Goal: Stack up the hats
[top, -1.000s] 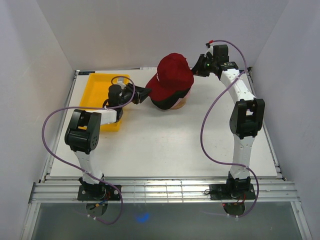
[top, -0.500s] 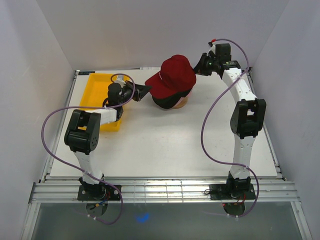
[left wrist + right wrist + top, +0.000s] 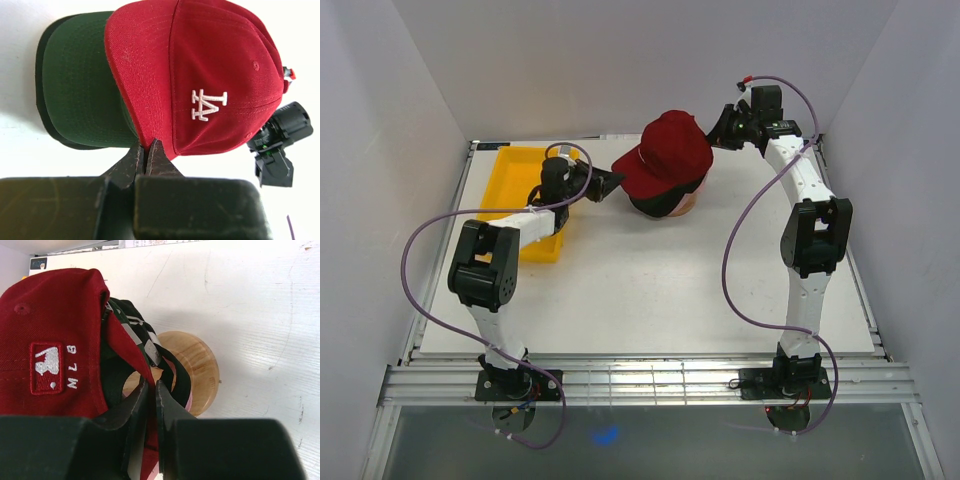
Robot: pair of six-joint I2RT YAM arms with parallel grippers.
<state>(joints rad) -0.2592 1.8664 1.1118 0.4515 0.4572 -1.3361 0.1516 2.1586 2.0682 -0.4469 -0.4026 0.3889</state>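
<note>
Red cap [image 3: 665, 155] is on top of the stack at 12 o'clock on the table [image 3: 650, 290], over the wooden stand [image 3: 197, 370]. Yellow tray [image 3: 515, 170] is at 10 o'clock, under the left arm.

Left gripper [image 3: 146, 147]: fingers pressed together, pinching the edge of the red brim on the cap's 9 o'clock side. Right gripper [image 3: 149, 390]: jaws nearly together with the rear edge of the red crown between them, on the cap's 2 o'clock side. So 2 grips, at opposite ends.

Step in hand, as I read it: seating the red cap squarely on the ones below. To do it well:
- Move both ends together and pull down evenly, no twist.
- The left wrist view shows the red brim skewed off the green cap [image 3: 80, 85] brim. Rotate until the brims overlap.
- The rear band has to clear the straps underneath, which look bunched in the right wrist view.
- Let go only once the crown is fully down. Releasing 1 side early may let the fabric spring back.
- The stand looks light, so a sideways pull could tip it.

Looks: red fabric with stitched panels and a curved brim, white LA logo [image 3: 207, 105] on the front, MLB patch [image 3: 52, 367] at the back. The green cap is directly beneath, and the rim of a black cap [image 3: 42, 117] peeks out under that. My guess is the crown is soft and the brim stiff.
</note>
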